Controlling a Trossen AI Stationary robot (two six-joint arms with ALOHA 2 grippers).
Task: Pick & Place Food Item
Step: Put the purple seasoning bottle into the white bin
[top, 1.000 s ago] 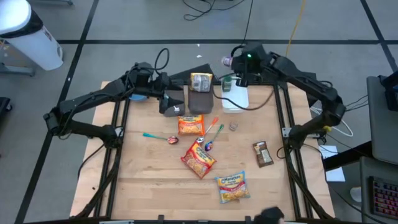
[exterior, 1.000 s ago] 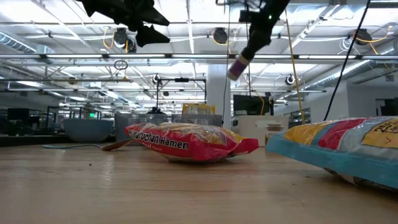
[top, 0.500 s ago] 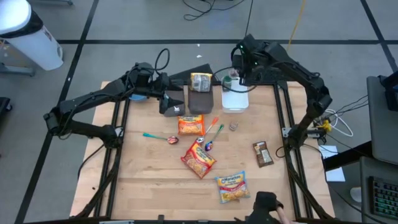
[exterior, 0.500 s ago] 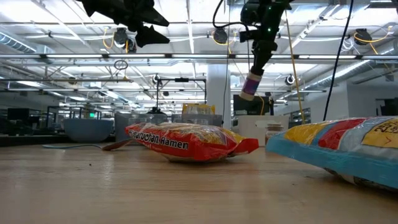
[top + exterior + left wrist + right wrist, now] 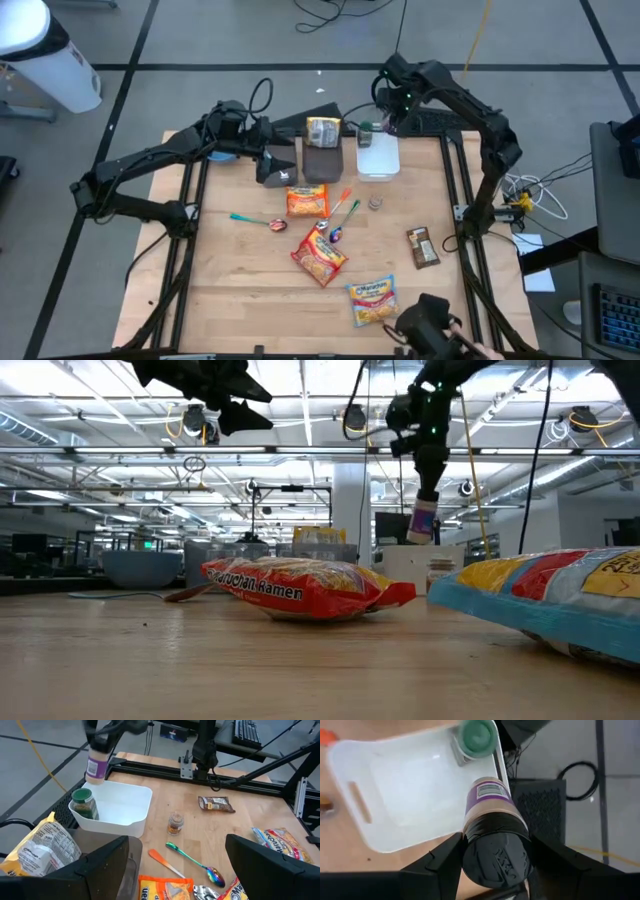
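On the left, the left tool (image 5: 280, 170) hangs unmoved above the worktop (image 5: 250, 290), its fingers spread wide and empty, just beside the brown block that carries a food bag (image 5: 323, 131). Across the middle lie three ramen packets (image 5: 319, 257), three spoons (image 5: 345, 208), a small jar (image 5: 375, 202) and, further right, one chocolate bar (image 5: 423, 247). At the far right edge, the right tool (image 5: 390, 118) has swung inward and down over the last second and now holds the purple-labelled jar (image 5: 94, 766), upright, over the rim of the single white bin (image 5: 135, 810), where one green-lidded jar (image 5: 83, 803) already stands. The placement looks close; lowering and release remain.
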